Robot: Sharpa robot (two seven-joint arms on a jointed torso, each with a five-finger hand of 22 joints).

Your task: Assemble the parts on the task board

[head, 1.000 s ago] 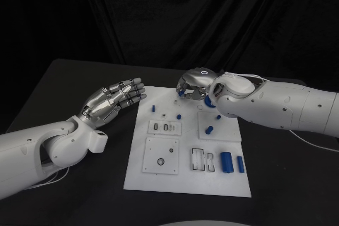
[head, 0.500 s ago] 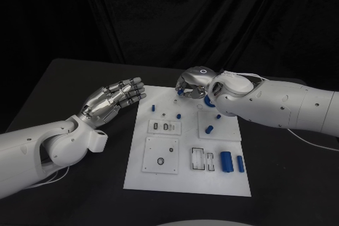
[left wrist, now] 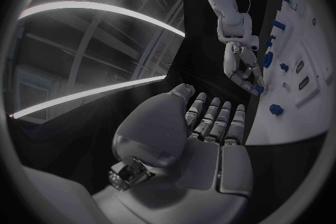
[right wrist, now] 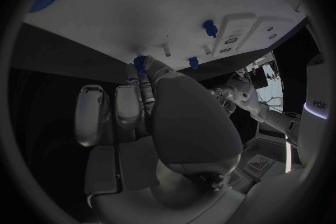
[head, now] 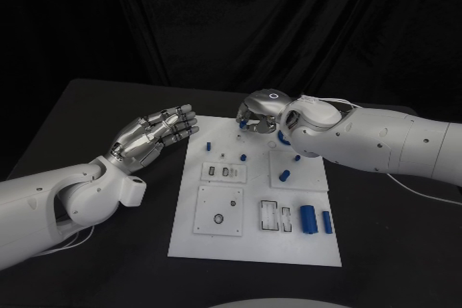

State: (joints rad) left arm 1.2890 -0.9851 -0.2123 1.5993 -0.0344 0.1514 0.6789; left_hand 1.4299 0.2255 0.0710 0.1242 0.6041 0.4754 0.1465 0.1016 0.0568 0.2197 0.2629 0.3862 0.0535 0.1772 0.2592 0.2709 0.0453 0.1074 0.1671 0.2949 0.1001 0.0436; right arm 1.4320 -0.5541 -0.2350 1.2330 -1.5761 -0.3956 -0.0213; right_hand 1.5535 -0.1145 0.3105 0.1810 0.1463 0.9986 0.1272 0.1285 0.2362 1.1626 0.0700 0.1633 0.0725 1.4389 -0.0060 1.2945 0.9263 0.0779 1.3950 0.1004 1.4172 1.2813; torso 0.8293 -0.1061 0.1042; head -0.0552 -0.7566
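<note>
- Head view: dim, black surround; task board (head: 255,208) brightest surface, evenly lit, soft shadows.
- Wrist views: strong fisheye bending at rims, dark vignette.
- Left wrist view: bright ceiling light strips, mild glare.

left hand (head: 154,135) spread, right hand (head: 260,115) curled

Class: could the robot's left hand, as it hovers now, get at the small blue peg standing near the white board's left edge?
Probably yes. The left hand hovers open beside the white task board, and nothing lies between its fingers and the small blue peg; the right hand works farther back.
</note>
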